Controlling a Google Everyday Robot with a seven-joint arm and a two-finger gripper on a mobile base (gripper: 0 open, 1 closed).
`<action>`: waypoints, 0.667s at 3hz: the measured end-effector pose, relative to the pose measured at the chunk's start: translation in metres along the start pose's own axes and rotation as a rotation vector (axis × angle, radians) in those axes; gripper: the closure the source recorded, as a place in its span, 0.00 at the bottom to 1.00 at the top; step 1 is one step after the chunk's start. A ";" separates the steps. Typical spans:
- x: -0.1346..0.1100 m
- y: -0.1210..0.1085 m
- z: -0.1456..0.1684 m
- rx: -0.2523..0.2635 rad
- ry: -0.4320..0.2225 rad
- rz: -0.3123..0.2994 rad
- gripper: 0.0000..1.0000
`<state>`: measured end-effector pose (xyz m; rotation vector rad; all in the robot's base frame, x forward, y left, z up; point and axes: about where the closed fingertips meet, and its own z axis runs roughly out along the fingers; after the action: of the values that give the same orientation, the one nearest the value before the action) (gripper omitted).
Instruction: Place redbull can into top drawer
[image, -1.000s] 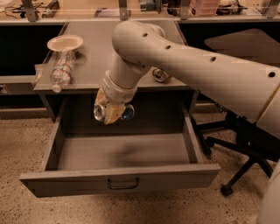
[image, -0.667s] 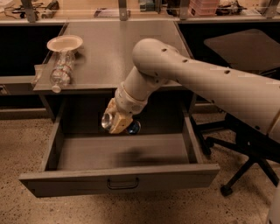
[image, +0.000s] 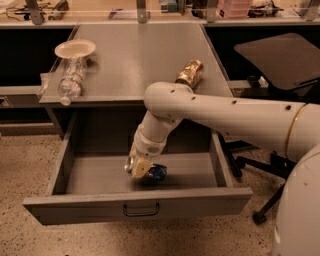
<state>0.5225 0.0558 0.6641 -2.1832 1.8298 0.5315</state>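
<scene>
The tool (image: 142, 169) is letting go of the redbull can (image: 157, 173), low inside the open top drawer (image: 200, 201), near its front panel.

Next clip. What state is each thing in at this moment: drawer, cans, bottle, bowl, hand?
top drawer: pulled open.
hand: opening to release the can, low inside the drawer.
redbull can: being released, lying sideways just above the drawer floor; contact unclear.
gold can: on its side on the tabletop, free.
plastic bottle: on its side at the tabletop's left edge.
bowl: upright, behind the bottle.
</scene>
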 end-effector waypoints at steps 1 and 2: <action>0.017 0.010 0.031 -0.042 0.058 0.048 0.35; 0.018 0.012 0.033 -0.046 0.062 0.054 0.11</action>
<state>0.5097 0.0507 0.6272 -2.2086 1.9318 0.5279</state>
